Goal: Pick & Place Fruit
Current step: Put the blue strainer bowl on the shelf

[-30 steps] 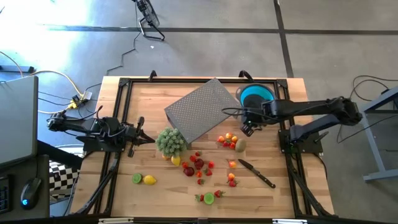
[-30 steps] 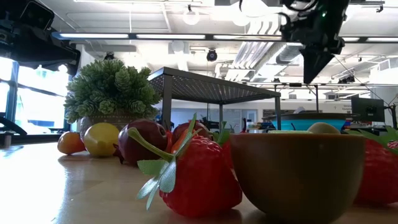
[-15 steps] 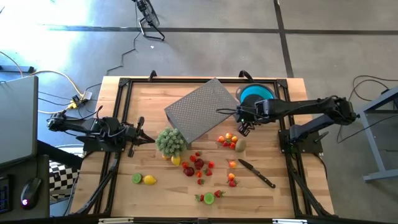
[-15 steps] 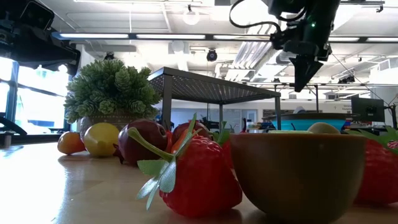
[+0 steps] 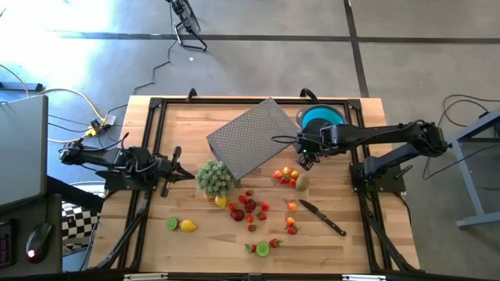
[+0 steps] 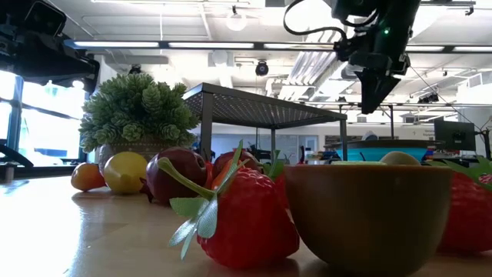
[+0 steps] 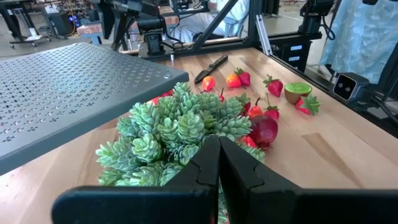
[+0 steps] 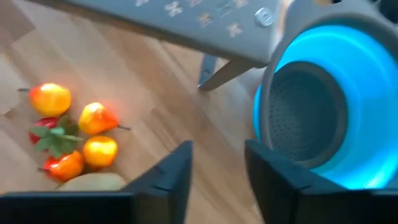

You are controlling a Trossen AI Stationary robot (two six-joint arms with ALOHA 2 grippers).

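Observation:
Small pieces of fruit lie scattered on the wooden table: a red, orange and yellow cluster point(image 5: 287, 178) point(image 8: 93, 118), a middle group point(image 5: 246, 207), and a lime and a lemon point(image 5: 180, 225). The blue bowl point(image 5: 322, 119) point(image 8: 323, 106) stands at the far right. My right gripper point(image 5: 305, 161) point(image 8: 217, 155) hangs above the table between the bowl and the cluster, slanting down, open, with nothing between its fingers. My left gripper point(image 5: 178, 173) point(image 7: 217, 146) waits shut at the table's left, pointing at the green plant point(image 5: 214, 178).
A grey perforated shelf point(image 5: 251, 139) stands on thin legs just left of the bowl. A black-handled knife point(image 5: 322, 217) lies toward the near right. More strawberries and a kiwi half point(image 5: 262, 248) lie near the front edge.
My right gripper has shifted a little toward the table's left edge and slightly down, then held still over the gap between the bowl and the fruit cluster. Nothing on the table has moved.

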